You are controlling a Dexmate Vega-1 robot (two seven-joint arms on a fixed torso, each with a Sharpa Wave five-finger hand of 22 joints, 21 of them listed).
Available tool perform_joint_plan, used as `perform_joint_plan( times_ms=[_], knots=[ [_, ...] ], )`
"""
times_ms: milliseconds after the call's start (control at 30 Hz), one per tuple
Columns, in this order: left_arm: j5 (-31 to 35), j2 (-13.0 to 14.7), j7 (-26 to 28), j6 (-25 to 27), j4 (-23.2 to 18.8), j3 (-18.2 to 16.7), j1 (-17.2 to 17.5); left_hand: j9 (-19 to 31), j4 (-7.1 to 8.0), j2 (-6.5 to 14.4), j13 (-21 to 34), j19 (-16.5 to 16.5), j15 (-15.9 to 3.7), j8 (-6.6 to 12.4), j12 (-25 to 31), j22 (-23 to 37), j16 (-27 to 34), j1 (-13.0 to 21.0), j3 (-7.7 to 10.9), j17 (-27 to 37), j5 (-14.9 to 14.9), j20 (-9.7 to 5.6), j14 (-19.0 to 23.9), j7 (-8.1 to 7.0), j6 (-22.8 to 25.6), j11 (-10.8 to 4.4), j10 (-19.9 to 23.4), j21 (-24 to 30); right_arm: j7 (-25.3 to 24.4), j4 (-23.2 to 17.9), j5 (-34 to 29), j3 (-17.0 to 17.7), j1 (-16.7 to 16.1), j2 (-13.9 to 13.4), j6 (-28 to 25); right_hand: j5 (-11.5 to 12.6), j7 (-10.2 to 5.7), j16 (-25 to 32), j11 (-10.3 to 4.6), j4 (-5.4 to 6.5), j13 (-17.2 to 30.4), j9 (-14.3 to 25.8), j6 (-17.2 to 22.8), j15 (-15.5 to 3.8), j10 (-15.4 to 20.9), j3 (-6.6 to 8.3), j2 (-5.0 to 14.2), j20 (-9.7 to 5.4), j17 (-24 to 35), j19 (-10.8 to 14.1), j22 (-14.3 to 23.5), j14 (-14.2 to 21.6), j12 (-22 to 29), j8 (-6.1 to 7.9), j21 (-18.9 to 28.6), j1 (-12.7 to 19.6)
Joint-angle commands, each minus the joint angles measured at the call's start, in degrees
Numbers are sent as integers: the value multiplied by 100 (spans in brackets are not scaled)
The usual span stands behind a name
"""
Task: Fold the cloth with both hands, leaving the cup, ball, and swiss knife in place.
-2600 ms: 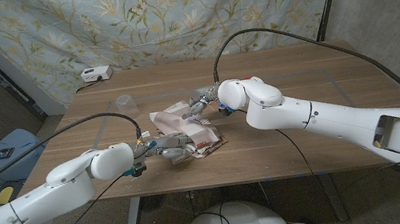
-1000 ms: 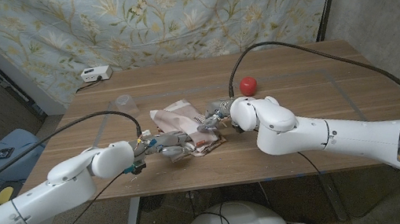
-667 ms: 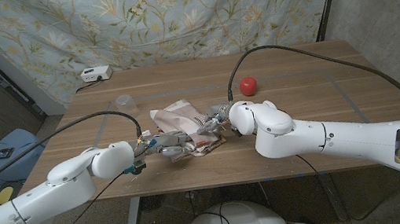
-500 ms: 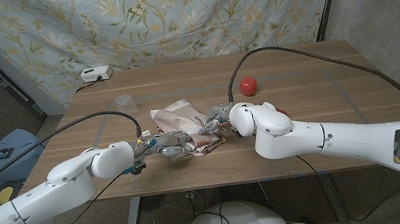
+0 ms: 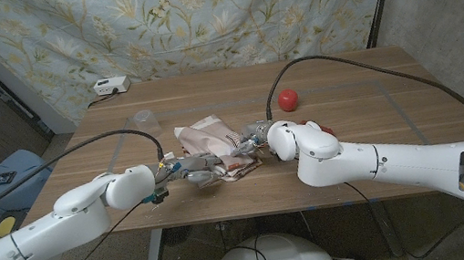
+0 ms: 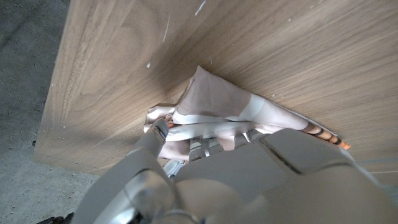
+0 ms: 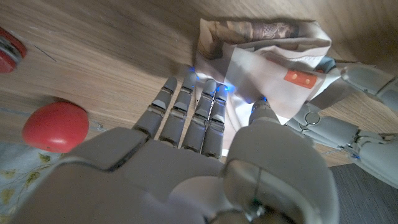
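The pale patterned cloth (image 5: 213,140) lies bunched in the middle of the table. My left hand (image 5: 190,168) is at its near left corner, and cloth folds (image 6: 219,116) are gathered between its fingers (image 6: 158,133). My right hand (image 5: 252,137) lies at the cloth's right edge with straight fingers (image 7: 198,111) whose tips touch the cloth (image 7: 273,59); its thumb rests on the fabric. The red ball (image 5: 288,98) sits behind the right arm and shows again (image 7: 56,126) by the hand. The red swiss knife (image 5: 312,124) peeks out beside the right arm. The clear cup (image 5: 146,120) stands left of the cloth.
A white box (image 5: 111,86) with a cable sits at the far left corner of the wooden table (image 5: 363,83). A flowered curtain (image 5: 196,15) hangs behind. Bare wood stretches along the table's far side and right half.
My right hand has come from the cloth's far side round to its right edge, nearer the front, uncovering the red ball. My left hand has kept its place on the cloth.
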Motion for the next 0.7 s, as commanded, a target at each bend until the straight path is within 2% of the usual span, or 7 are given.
perform_joint_plan(
  times_ms=[33, 200, 367, 700],
  knots=[
    [-139, 199, 263, 200, -325, -220, 287, 26, -7, -19, 23, -315, -14, 30, 23, 18, 34, 57, -38, 30, -9, -2, 22, -2, 50, 50, 108, 28, -145, -381, -66, 63, -57, -217, -109, -8, 5, 27, -17, -24, 14, 16, 42, -10, 40, 38, 14, 0, 16, 52, 11, 67, 2, 37, -14, -30],
    [-266, 355, 478, 307, -483, -390, 486, 26, -7, -22, 23, -300, -11, 32, 24, 18, 40, 58, -43, 30, -9, 0, 37, -4, 54, 50, 112, 33, -198, -469, -55, 118, -97, -253, -138, -10, 2, 30, -17, -33, 14, 16, 55, -9, 44, 43, 9, 5, 13, 59, 11, 71, 0, 38, -16, -33],
    [-515, 569, 924, 429, -704, -712, 819, 26, -9, -28, 23, -286, -12, 35, 30, 18, 41, 59, -49, 29, -10, 0, 43, -7, 63, 78, 128, 38, -260, -533, -32, 169, -136, -263, -167, -11, 0, 35, -20, -38, 14, 16, 54, -13, 52, 46, 7, 9, 13, 63, 10, 76, -1, 34, -19, -39],
    [-731, 834, 1292, 476, -877, -990, 1086, 26, -12, -38, 23, -276, -13, 41, 38, 17, 43, 60, -61, 29, -11, 2, 57, -7, 85, 79, 154, 40, -287, -533, -52, 185, -115, -273, -104, -13, 5, 38, -21, -53, 14, 16, 51, -26, 54, 56, 0, -2, 7, 69, 10, 81, -7, 27, -25, -45]
  ],
)
